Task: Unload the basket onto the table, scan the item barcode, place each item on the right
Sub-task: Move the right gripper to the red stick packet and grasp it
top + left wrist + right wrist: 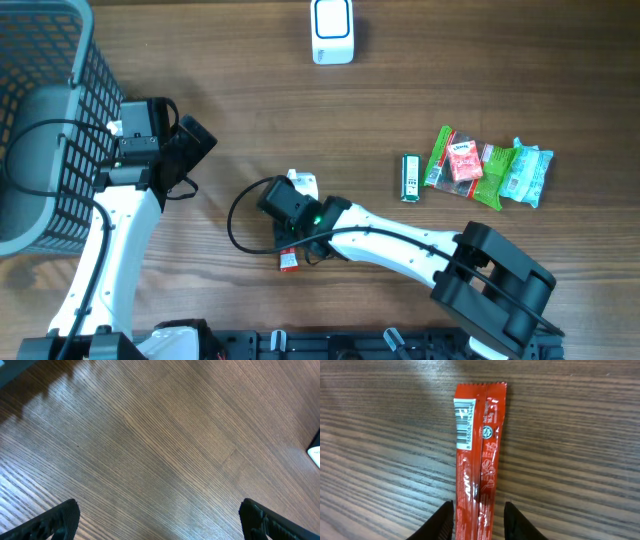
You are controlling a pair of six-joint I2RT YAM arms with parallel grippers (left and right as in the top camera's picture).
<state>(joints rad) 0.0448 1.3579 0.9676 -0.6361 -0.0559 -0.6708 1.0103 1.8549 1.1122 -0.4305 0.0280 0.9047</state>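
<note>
Right wrist: long red foil stick packet (475,460) flat on desk (580,435), barcode (463,424) at its 12 o'clock end. Right claw (479,512) narrow astride it, contact unclear. Overhead shows only the packet's red tip at 6 o'clock, and a grey mesh basket (40,60) at 9. Left claw (159,512) wide.

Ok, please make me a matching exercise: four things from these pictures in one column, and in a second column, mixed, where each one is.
1. red packet
2. basket
3. white scanner
4. left gripper

a. top middle of the overhead view
b. open, over bare wood
c. between the fingers of the right gripper
d. top left corner of the overhead view

Pairs: 1-c, 2-d, 3-a, 4-b
</note>
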